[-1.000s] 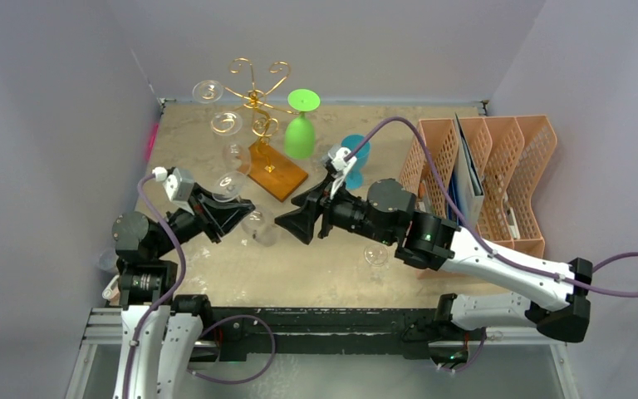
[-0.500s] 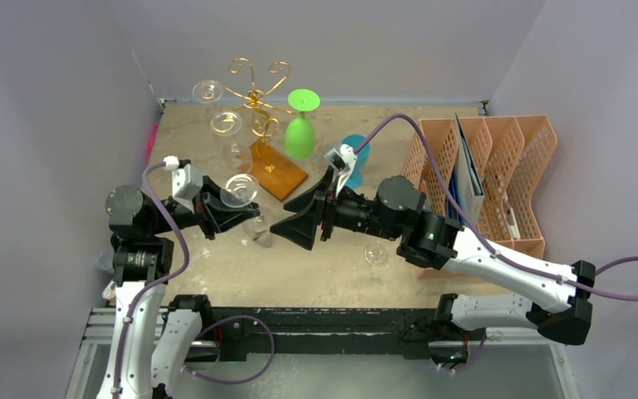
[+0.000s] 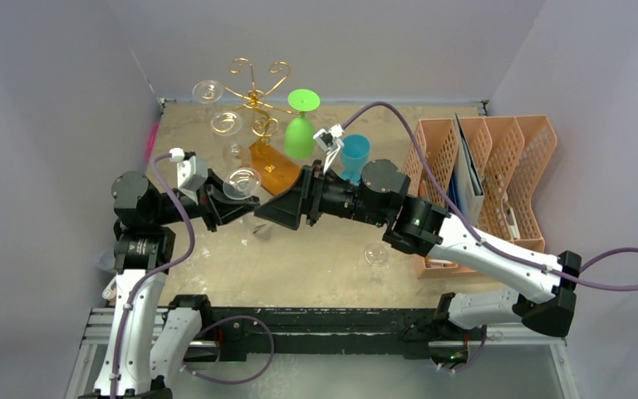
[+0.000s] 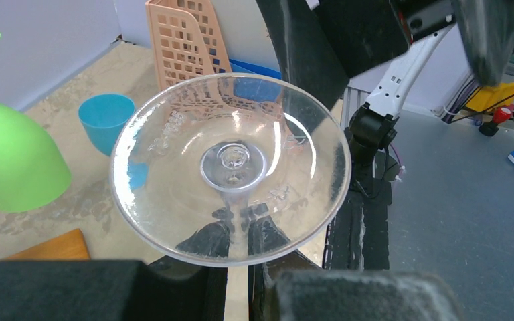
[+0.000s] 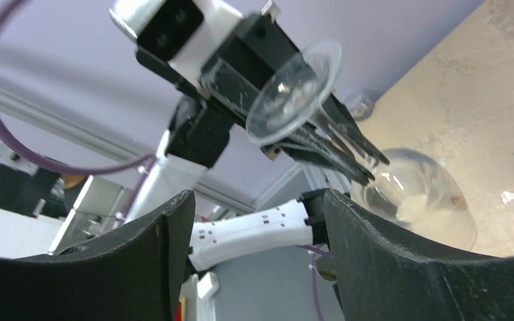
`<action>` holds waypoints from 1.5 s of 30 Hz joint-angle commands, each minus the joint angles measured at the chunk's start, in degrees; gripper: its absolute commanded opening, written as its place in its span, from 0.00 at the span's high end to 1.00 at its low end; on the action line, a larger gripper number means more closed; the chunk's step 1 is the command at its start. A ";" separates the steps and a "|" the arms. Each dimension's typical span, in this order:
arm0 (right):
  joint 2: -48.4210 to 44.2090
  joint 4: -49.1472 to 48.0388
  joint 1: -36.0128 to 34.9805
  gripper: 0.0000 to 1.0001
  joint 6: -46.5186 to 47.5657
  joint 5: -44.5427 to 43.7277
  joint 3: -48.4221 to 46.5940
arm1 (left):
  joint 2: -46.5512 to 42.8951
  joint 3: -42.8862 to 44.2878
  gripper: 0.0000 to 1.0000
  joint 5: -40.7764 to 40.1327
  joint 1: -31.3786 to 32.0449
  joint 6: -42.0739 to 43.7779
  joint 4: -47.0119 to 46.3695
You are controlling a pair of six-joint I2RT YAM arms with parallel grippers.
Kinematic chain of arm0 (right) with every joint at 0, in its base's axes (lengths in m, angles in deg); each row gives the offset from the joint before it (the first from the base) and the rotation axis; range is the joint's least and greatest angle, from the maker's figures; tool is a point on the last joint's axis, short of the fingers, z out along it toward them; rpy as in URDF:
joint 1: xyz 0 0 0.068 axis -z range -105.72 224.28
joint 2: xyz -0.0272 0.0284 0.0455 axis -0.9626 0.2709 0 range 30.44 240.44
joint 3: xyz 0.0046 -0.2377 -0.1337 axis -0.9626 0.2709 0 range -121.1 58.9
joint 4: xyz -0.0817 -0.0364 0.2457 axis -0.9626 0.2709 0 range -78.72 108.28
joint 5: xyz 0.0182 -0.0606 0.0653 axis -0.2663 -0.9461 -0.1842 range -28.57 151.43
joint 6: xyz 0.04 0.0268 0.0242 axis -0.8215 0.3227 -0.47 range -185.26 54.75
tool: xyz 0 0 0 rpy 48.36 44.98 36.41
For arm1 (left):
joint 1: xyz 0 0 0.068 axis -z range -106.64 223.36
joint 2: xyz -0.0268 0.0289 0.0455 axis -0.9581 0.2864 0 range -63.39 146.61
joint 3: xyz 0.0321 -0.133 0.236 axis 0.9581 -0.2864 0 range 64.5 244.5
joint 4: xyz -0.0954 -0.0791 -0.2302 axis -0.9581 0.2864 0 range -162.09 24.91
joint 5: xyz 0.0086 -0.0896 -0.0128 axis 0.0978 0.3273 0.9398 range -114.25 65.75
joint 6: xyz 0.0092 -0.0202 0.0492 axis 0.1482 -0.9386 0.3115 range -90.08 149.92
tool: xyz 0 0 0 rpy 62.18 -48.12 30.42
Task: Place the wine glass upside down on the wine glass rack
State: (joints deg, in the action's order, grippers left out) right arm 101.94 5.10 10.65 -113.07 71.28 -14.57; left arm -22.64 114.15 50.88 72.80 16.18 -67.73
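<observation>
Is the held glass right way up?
Upside down: the wine glass has its round foot up and bowl down, stem pinched by the left gripper.

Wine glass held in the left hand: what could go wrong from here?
The left hand grips the wine glass by its stem only, so it could swivel or slip. The open right hand is close and might knock the bowl. The wine glass rack holds a green glass; hanging could clip it.

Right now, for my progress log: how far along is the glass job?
Done: a green glass hangs inverted on the rack. In hand: the left hand grips a clear glass by its stem, foot up, with the open right hand close by. Left: hang it on the rack.
</observation>
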 commanded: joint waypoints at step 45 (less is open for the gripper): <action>11.97 22.08 5.33 0.97 -7.39 -2.05 -19.78 | -4.80 -3.35 1.00 -9.75 1.59 13.14 2.43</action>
State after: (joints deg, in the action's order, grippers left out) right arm 114.40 26.31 15.52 -122.27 71.47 -33.46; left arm -26.77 110.48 42.44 74.22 28.75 -62.76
